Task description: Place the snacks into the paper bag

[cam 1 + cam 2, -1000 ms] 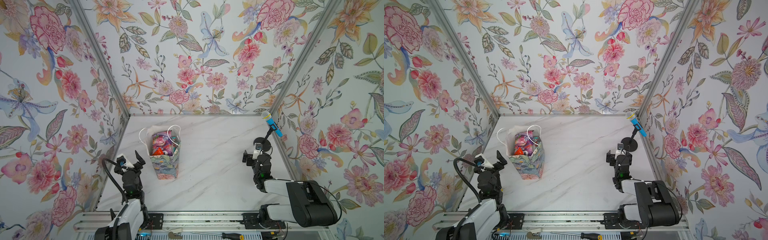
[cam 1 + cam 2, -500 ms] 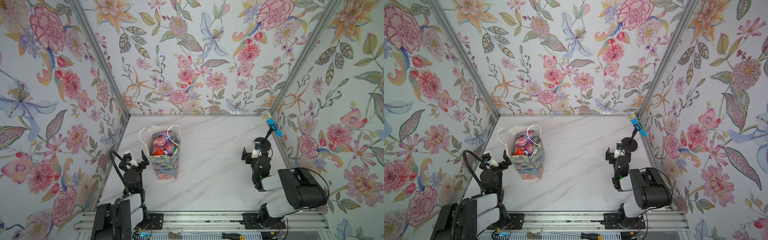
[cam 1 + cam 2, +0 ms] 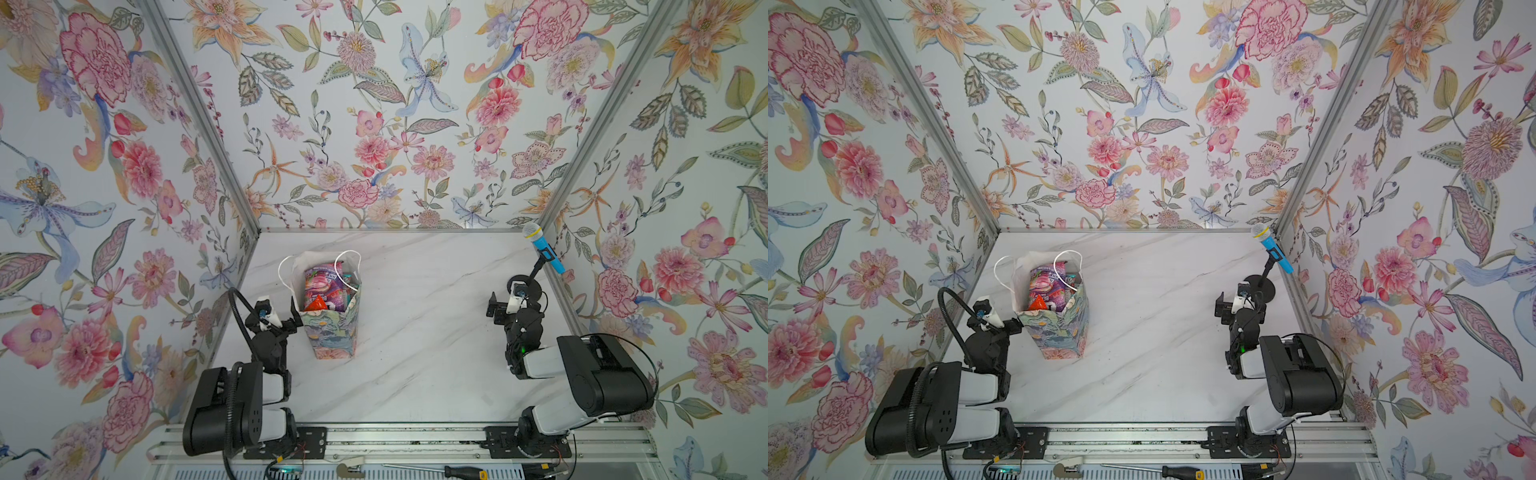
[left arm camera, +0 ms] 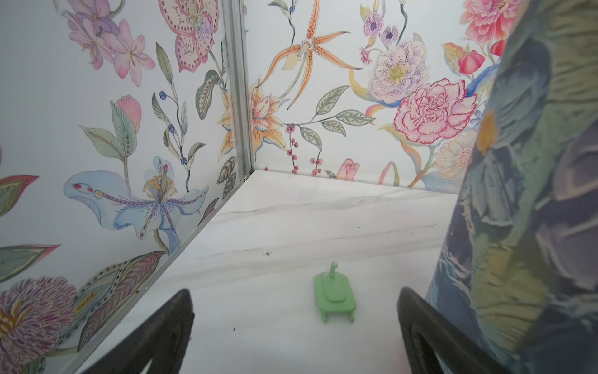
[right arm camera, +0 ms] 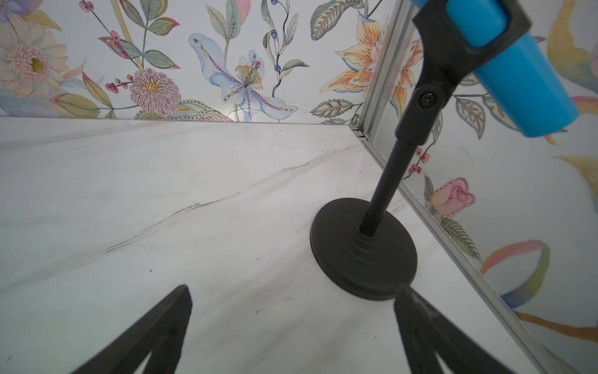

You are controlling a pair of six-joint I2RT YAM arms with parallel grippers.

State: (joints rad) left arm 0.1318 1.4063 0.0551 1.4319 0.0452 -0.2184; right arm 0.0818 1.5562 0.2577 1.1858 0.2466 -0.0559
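Note:
The paper bag (image 3: 332, 332) (image 3: 1061, 332) stands upright on the left part of the marble table, and its printed side fills one edge of the left wrist view (image 4: 524, 194). Snacks (image 3: 326, 286) (image 3: 1046, 286) fill the bag: purple and pink packets, with a red-orange sachet (image 3: 314, 304) at the front. My left gripper (image 3: 289, 321) (image 3: 1011, 325) (image 4: 294, 293) is low beside the bag's left side, open and empty. By the right wall my right gripper (image 3: 503, 300) (image 3: 1228, 302) (image 5: 294, 289) is also open and empty.
A blue toy microphone (image 3: 544, 249) (image 3: 1273, 249) (image 5: 517, 71) on a black stand (image 5: 362, 249) sits at the right wall, just ahead of my right gripper. A small green toy (image 4: 335, 296) lies on the table ahead of my left gripper. A screwdriver (image 3: 453, 471) rests on the front rail.
Both arms' rear links have moved in toward the table. The two grippers stay almost where they were, still open. The bag has not moved.

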